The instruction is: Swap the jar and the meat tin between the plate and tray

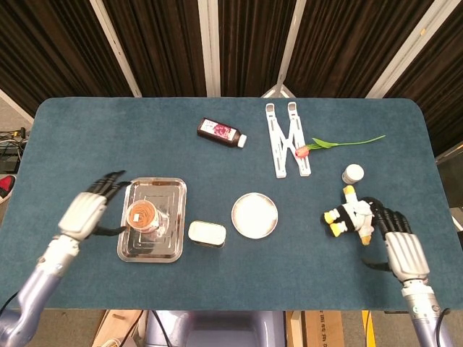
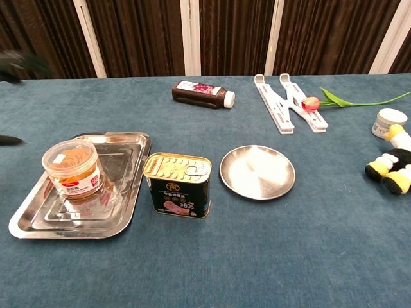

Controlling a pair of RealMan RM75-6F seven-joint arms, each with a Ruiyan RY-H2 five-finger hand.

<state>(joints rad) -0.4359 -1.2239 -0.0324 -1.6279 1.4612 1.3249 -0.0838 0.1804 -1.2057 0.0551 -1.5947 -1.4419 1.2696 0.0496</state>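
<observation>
A clear jar (image 1: 142,215) (image 2: 72,169) with orange contents stands upright in the steel tray (image 1: 168,244) (image 2: 126,205), nothing touching it. My left hand (image 1: 88,210) hovers just left of the tray, fingers spread and holding nothing; the chest view catches only dark fingertips (image 2: 19,63) at the left edge. The meat tin (image 1: 207,233) (image 2: 177,184) stands on the cloth between tray and round steel plate (image 1: 255,215) (image 2: 257,171), which holds nothing. My right hand (image 1: 400,241) hovers open at the far right, beside a plush toy.
A plush penguin toy (image 1: 350,215) (image 2: 392,165) lies right of the plate. A small white pot (image 1: 353,173) (image 2: 390,121), a tulip (image 1: 334,144) (image 2: 324,100), a white folding stand (image 1: 289,138) (image 2: 288,102) and a dark bottle (image 1: 221,132) (image 2: 202,94) lie farther back.
</observation>
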